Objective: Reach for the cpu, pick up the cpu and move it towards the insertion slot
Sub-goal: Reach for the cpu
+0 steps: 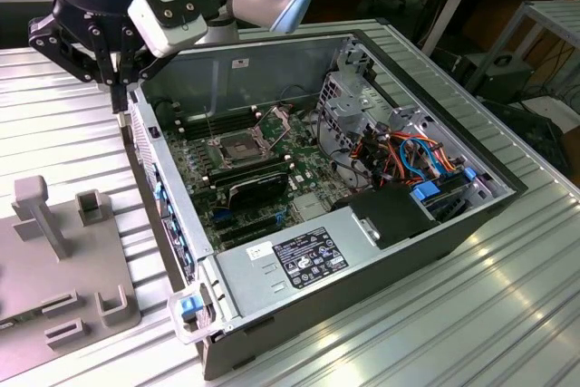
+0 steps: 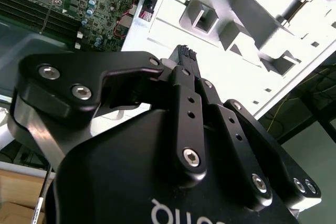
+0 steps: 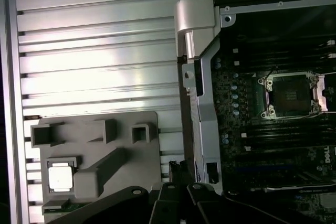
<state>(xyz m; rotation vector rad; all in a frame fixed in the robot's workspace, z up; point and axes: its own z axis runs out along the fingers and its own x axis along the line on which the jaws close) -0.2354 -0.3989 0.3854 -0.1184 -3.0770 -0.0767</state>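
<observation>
Cpu [image 3: 61,177]: lying flat, silver face up, in a corner recess of the grey fixture [image 3: 142,166] on the ribbed bench [image 3: 94,51], untouched. Pincer [image 2: 184,53]: closed on nothing, poised between the fixture's edge and the computer case [image 1: 254,65]. Insertion slot [image 3: 290,94]: inside the case, well apart from the fixture.

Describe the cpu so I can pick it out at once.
Beside the open computer case, at the exterior view's left, a grey plastic fixture lies on the ribbed table. In the first wrist view the cpu sits in a recess at one corner of it. It is the only flat, pale silver square among matt grey blocks and notches.
</observation>
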